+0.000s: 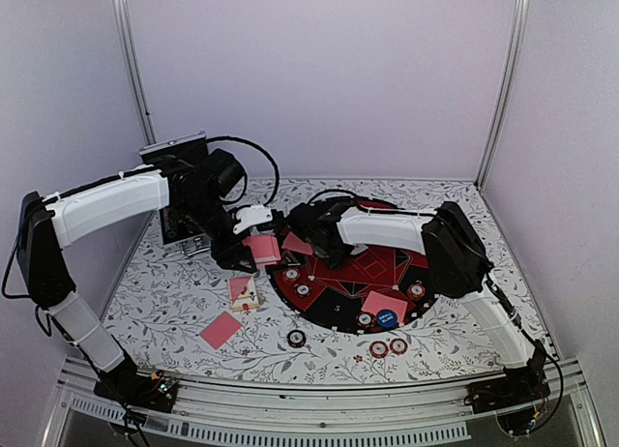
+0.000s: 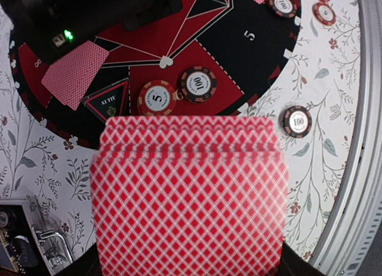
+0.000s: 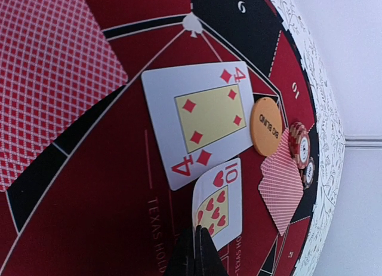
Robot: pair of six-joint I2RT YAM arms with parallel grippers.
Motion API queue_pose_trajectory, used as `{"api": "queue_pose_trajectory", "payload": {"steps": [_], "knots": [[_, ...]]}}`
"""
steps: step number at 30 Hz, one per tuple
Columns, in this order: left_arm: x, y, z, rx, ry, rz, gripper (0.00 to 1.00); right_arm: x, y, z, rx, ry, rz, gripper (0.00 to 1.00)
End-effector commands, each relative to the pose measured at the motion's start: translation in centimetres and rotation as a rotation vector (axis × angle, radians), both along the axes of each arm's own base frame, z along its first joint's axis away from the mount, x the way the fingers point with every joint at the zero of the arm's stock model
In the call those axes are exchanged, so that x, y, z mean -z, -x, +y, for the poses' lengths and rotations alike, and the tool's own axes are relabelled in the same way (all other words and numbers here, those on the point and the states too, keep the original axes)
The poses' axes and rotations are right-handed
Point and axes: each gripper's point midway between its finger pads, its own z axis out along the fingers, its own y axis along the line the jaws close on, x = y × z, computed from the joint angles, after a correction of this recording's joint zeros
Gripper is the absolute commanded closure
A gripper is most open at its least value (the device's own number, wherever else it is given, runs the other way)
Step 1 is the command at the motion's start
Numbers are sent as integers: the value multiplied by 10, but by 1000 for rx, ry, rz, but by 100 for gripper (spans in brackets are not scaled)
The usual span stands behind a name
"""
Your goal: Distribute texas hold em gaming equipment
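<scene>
My left gripper (image 1: 257,253) is shut on a deck of pink-backed cards (image 2: 191,192) and holds it over the left rim of the round red-and-black mat (image 1: 334,316); the deck hides its fingers. My right gripper (image 3: 197,231) is shut on the edge of a face-up ten of hearts (image 3: 219,195), its far end resting on the mat beside a face-up four of diamonds (image 3: 200,117). An orange button (image 3: 266,125), stacked chips (image 3: 300,146) and a face-down card (image 3: 282,183) lie just beyond. A blue button (image 1: 387,318) sits at the mat's near edge.
Chips (image 2: 157,98) (image 2: 198,83) lie on the mat under the deck, one (image 2: 297,120) on the floral cloth. Loose cards (image 1: 221,329) (image 1: 242,290) and chips (image 1: 296,338) (image 1: 387,347) lie near the front. The black case (image 1: 179,191) stands back left.
</scene>
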Motion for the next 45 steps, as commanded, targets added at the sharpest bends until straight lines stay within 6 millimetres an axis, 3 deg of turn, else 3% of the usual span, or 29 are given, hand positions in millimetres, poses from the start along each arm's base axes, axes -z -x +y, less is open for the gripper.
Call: {"api": "queue_pose_trajectory", "payload": {"steps": [1, 7, 17, 30, 34, 39, 45], "knots": [[-17, -6, -4, -2, 37, -35, 100, 13, 7, 12, 0, -60, 43, 94], [-18, -6, -4, -3, 39, -35, 100, 19, 12, 20, 0, -127, 76, 74], [-17, -3, -3, 0, 39, -26, 100, 13, 7, 24, -7, -189, 96, 65], [-20, -3, -4, 3, 45, -25, 100, -21, 10, 35, 12, -563, 323, 33], [-22, -3, -5, 3, 47, -25, 100, -33, 14, 32, 32, -658, 372, 32], [-22, -2, -4, 3, 47, -24, 100, -40, 33, 22, 67, -781, 443, 32], [-22, -1, -5, 6, 51, -23, 100, -16, 59, 1, 144, -850, 529, 32]]}}
